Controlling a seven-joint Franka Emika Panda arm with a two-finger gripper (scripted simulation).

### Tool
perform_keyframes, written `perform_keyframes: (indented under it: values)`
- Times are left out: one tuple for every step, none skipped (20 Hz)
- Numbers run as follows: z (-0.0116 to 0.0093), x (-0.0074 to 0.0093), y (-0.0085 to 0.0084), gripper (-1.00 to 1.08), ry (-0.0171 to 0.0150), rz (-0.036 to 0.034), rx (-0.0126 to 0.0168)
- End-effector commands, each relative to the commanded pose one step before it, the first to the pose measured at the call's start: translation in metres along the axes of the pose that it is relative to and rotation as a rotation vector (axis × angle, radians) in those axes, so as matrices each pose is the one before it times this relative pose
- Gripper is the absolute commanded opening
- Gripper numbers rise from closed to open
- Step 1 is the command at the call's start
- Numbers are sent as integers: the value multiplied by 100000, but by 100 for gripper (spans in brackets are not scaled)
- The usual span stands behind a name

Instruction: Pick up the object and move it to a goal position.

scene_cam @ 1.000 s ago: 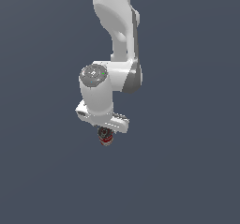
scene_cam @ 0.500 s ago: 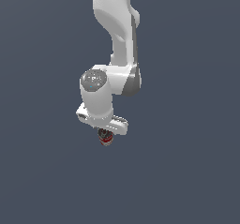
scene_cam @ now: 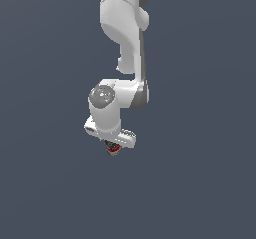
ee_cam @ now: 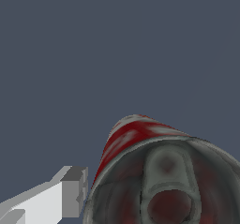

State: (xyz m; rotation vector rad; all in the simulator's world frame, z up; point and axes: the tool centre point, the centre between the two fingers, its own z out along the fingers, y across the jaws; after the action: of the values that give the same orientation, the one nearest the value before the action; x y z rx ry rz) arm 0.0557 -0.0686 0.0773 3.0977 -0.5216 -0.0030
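One small red-and-white can with a dark grey round top (ee_cam: 159,181) sits between my white gripper's open fingers, not yet gripped, beneath the arm. I judge it light, stiff and slick-walled; gripping across the side at mid-height seems safest.

The arm's (scene_cam: 122,38) top is cut off at the exterior view's upper edge. The can (scene_cam: 113,149) peeks out tiny beneath the gripper (scene_cam: 112,146), fingers hidden; in the wrist view it's cropped.
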Motion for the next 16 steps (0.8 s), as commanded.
perform_keyframes:
  values:
    - [-7, 120, -26, 100, 183, 12, 50]
    - [0, 0, 0, -100, 0, 0, 0]
    - [0, 0, 0, -100, 0, 0, 0]
    - [0, 0, 0, -100, 0, 0, 0]
    - [0, 0, 0, -100, 0, 0, 0]
    - [0, 0, 0, -100, 0, 0, 0]
    - [0, 0, 0, -100, 0, 0, 0]
    - [0, 0, 0, -100, 0, 0, 0]
    - [0, 0, 0, -100, 0, 0, 0]
    - [0, 0, 0, -100, 0, 0, 0]
    - [0, 0, 0, -100, 0, 0, 0]
    - [32, -64, -32, -100, -164, -40, 2]
    - [-8, -19, -24, -100, 0, 0, 0]
    - [-24, -57, -72, -100, 0, 0, 0]
    - [-41, -95, -121, -100, 0, 0, 0]
    - [-57, -134, -170, -100, 0, 0, 0]
